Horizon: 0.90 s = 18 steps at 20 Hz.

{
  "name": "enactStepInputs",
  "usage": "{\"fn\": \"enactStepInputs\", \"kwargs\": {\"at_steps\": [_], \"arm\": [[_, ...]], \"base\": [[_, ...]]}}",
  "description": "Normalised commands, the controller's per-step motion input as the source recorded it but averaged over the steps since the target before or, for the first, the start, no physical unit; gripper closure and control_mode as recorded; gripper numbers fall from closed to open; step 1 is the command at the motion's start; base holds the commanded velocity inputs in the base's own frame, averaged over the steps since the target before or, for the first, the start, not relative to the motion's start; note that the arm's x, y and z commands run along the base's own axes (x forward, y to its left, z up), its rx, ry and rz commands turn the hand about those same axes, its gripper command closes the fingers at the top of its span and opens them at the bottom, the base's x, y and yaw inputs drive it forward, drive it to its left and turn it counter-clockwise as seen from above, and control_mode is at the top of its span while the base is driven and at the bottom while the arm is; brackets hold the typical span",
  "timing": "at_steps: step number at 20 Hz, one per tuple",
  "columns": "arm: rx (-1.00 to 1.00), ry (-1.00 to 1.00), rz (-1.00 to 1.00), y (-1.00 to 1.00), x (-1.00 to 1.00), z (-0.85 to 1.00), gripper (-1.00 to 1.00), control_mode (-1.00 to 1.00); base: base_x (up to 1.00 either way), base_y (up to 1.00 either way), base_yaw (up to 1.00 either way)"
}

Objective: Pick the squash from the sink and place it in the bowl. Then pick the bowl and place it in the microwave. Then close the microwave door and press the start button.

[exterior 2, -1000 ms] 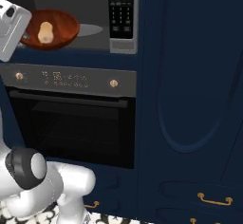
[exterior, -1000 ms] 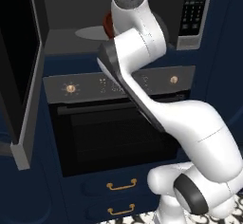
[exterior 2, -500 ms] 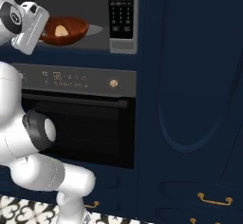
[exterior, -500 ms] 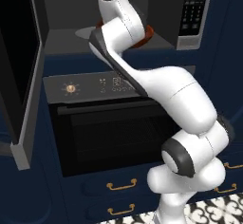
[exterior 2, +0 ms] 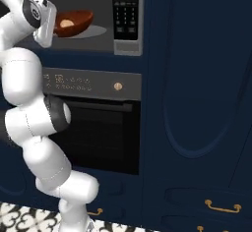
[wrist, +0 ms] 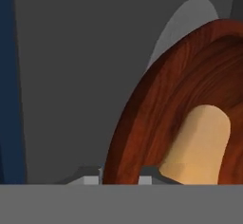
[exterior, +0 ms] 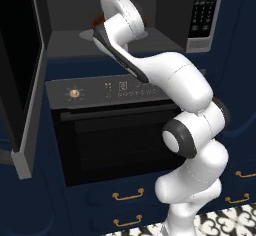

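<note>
The reddish-brown bowl (exterior 2: 75, 20) hangs inside the open microwave (exterior 2: 101, 0), just above its grey turntable plate (exterior 2: 96, 31). The tan squash (exterior 2: 66, 24) lies in the bowl, and the hand view shows it close up as the squash (wrist: 199, 144) against the bowl's (wrist: 156, 104) inner wall. My gripper (wrist: 121, 176) is shut on the bowl's near rim, one finger on each side. In the right base view the gripper (exterior 2: 53, 25) is at the bowl's left edge. From the left base my arm covers most of the bowl (exterior: 101, 18). The microwave door (exterior: 17, 55) stands swung open at the left.
The black keypad strip (exterior 2: 125, 10) runs down the microwave's right side. Below is the oven (exterior 2: 98, 128) with its control panel and dark glass front. Dark blue cabinet fronts (exterior 2: 197, 103) fill the right, with brass drawer handles (exterior: 127, 195) low down.
My arm has swung and reached forward, carrying the bowl with the squash from the cavity's front left deeper in, over the turntable. The grip has stayed the same.
</note>
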Motion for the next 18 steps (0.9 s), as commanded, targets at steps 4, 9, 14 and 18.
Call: {"fn": "enactStepInputs", "kwargs": {"at_steps": [4,9,14,18], "arm": [[-0.2,0.09,0.2,-0.03,0.38,-0.51,-1.0,-1.0],[-0.05,0.0,0.03,-0.13,-0.22,-0.3,-1.0,-1.0],[0.0,-0.08,0.0,-0.15,-0.9,-0.06,-1.0,-1.0],[0.0,-0.22,0.0,-0.07,-1.0,0.0,-1.0,-1.0]], "base": [[0.0,0.0,0.0],[0.0,0.0,0.0],[0.0,0.0,0.0],[0.0,0.0,0.0]]}}
